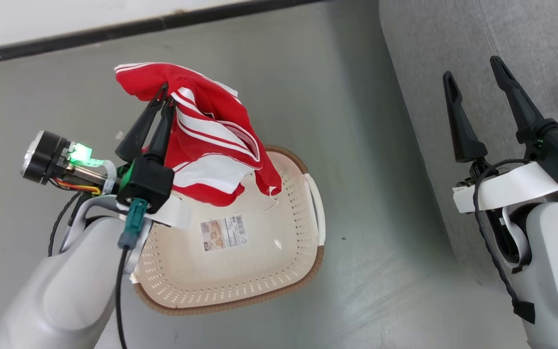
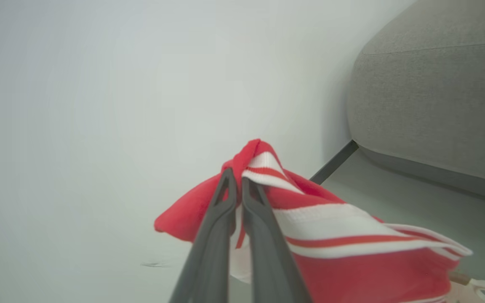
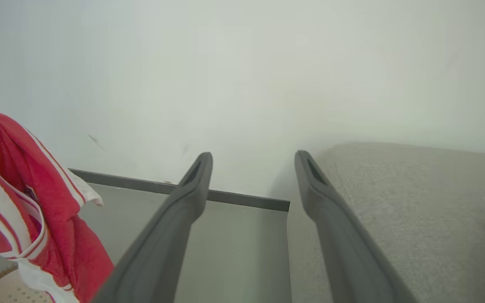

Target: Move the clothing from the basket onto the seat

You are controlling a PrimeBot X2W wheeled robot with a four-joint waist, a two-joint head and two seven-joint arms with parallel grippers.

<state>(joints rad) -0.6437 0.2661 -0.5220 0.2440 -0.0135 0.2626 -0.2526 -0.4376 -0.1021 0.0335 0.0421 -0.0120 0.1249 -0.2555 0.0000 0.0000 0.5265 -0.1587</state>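
The left claw [image 1: 167, 94] pinches the red striped clothing [image 1: 211, 140], hanging above the basket [image 1: 240, 271]. The right claw [image 1: 472, 68] gapes wide by the seat [image 1: 453, 48]. That thin pinch might slip, dropping the fabric short.

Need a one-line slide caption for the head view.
Left gripper shut on red-and-white clothing held above the basket; right gripper open by the grey seat.

Bright, even light. The seat [image 1: 502, 58] casts a faint shadow on the floor [image 1: 356, 145] beside it; a small glare spot marks the basket [image 1: 269, 261] bottom. Both wrist views look hazy.
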